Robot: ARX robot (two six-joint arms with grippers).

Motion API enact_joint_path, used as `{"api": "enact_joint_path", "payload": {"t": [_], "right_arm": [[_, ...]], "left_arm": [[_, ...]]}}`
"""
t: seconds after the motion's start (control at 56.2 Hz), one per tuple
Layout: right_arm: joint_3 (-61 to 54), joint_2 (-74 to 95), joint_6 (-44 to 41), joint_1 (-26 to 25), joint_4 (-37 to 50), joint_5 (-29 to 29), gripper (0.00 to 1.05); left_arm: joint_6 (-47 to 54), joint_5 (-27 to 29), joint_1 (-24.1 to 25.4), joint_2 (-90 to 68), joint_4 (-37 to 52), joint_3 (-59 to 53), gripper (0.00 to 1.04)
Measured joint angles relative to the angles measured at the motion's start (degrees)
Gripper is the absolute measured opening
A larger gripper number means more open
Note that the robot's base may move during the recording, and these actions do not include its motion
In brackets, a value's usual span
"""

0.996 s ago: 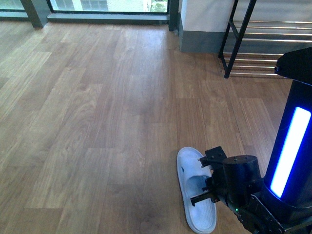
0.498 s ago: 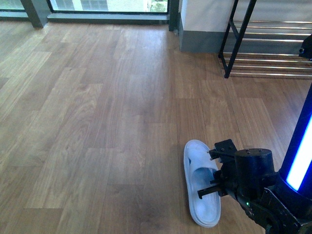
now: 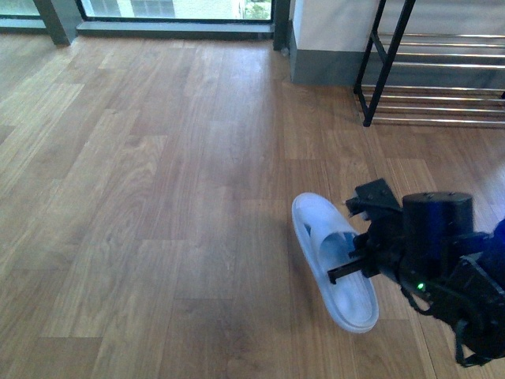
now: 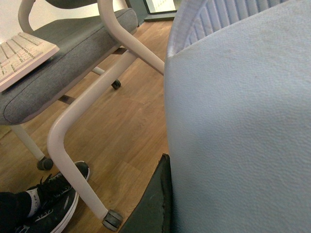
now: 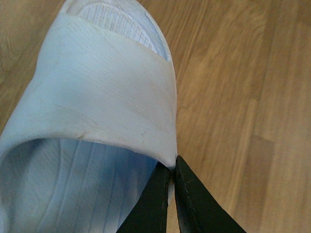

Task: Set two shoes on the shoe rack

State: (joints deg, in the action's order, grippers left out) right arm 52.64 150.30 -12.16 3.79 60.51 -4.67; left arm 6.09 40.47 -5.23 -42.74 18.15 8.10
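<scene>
The slide (image 3: pixel 327 253) is off the floor (image 3: pixel 158 197) now. A second ago it lay flat at the lower right of the front view with the right claw (image 3: pixel 347 272) on its strap. Now it hangs in the air, tilted, toe end pointing away from you, and it sits higher and further right in the view.

The right wrist view shows the right claw's two dark fingers pinched together on the edge of the pale blue strap, with bare wood beneath. The grip is on the strap's rim only, so I judge that the slide could swing or slip if you move fast.

The rack (image 3: pixel 385 67) stands at the upper right of the front view, well apart from the slide. Its chrome bars show no shoes in the part you can see.

The left arm is out of the front view. Its wrist view is filled by a second slide (image 4: pixel 243 121), very close, with one dark finger of the left claw (image 4: pixel 163 194) against its edge. That claw is clamped shut.

The pickup looks done. The carry to the rack remains.
</scene>
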Motion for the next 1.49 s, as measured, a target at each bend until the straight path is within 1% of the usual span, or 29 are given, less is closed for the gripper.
{"api": "enact_joint_path", "payload": {"t": [0.125, 0.302, 0.427, 0.498, 0.605, 0.641, 0.712, 0.783, 0.801, 0.854, 0.89, 0.996, 1.495], "right_arm": [[-6.38, -10.25, -3.96, -1.99, -1.18, 1.64, 0.01], [-17.07, -30.69, -7.89, -5.49, -8.37, 5.05, 0.01], [-26.08, -56.7, -8.63, -9.09, -20.55, 10.19, 0.01], [-27.85, -64.78, -8.35, -10.19, -24.68, 11.61, 0.01], [-30.8, -80.32, -7.58, -11.87, -33.4, 14.6, 0.01], [-32.0, -87.8, -6.71, -12.63, -38.14, 16.57, 0.01], [-33.46, -97.88, -5.84, -13.92, -44.44, 19.12, 0.01], [-34.51, -111.03, -3.54, -16.85, -53.22, 22.08, 0.01], [-34.86, -115.69, -2.34, -18.1, -56.65, 23.06, 0.01], [-35.6, -122.99, -0.85, -19.63, -61.81, 23.61, 0.01], [-35.98, -126.22, -0.37, -19.93, -63.34, 23.76, 0.01], [-36.06, -129.41, 0.61, -20.2, -63.84, 24.04, 0.01], [-36.33, -129.57, 1.05, -20.33, -64.06, 24.22, 0.01]], "left_arm": [[0.0, 0.0, 0.0, 0.0, 0.0, 0.0, 0.02], [0.0, 0.02, 0.0, 0.0, 0.0, 0.0, 0.02], [0.0, 0.0, 0.0, 0.0, 0.0, 0.0, 0.02], [0.0, 0.0, 0.0, 0.0, 0.0, 0.0, 0.02], [0.0, 0.0, 0.0, 0.0, 0.0, 0.0, 0.02], [0.0, 0.0, 0.0, 0.0, 0.0, 0.0, 0.02], [0.0, 0.0, -0.02, 0.0, 0.0, 0.0, 0.02], [0.0, 0.0, 0.0, 0.0, 0.0, 0.0, 0.02], [0.0, 0.0, 0.0, 0.0, 0.0, 0.0, 0.02], [0.0, 0.0, 0.0, 0.0, 0.0, 0.0, 0.02], [0.0, 0.0, 0.0, 0.0, 0.0, 0.0, 0.02], [0.0, 0.0, -0.02, 0.0, 0.0, 0.0, 0.02], [0.0, 0.11, 0.04, 0.09, 0.0, 0.0, 0.02]]}}
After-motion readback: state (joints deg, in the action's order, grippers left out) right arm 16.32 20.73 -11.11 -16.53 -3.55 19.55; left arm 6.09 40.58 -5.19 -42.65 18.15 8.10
